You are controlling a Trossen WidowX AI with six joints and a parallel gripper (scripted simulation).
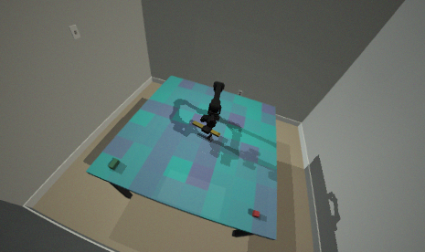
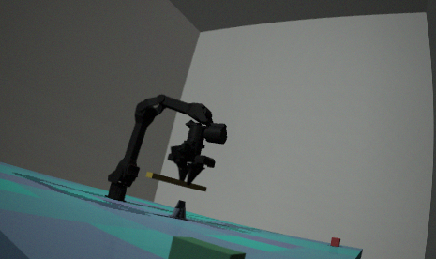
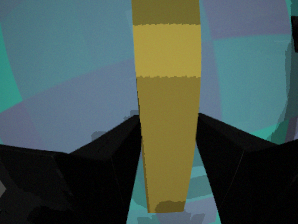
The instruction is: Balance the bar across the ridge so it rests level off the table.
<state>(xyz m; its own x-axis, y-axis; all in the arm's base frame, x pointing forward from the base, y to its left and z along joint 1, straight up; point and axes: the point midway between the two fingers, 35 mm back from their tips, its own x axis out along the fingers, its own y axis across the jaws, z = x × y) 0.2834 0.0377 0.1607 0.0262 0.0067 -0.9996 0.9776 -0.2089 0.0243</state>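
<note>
Bar point(image 1: 197, 124) point(image 2: 163, 177) point(image 3: 167, 50) of yellow, seen from the top view, crosses under the tool point(image 1: 207, 130) point(image 2: 185, 181) point(image 3: 168, 120), inward from the far edge of the tabletop point(image 1: 171, 141) point(image 2: 72, 225) point(image 3: 65, 60), where the black arm point(image 1: 217, 95) point(image 2: 136, 141) stands. Close by, the ridge point(image 1: 209, 138) point(image 2: 180, 211) is partly covered. A green block point(image 1: 113, 163) point(image 2: 203, 249) sits near the near-left corner, a red cube point(image 1: 256, 214) point(image 2: 335, 242) near the near-right. Blue, teal and purple patches colour the surface; around it are tan floor point(image 1: 171, 219), grey walls and an outlet point(image 1: 75, 32) on the left wall.

The exterior view gives what the top one cannot: a gap beneath the bar, which is held above the dark ridge, touching neither it nor the tabletop.

The wrist view shows the grip itself: the tool is partly open, its two black fingers closed on the bar's sides. Light and shaded bands cross the bar's upper face.
</note>
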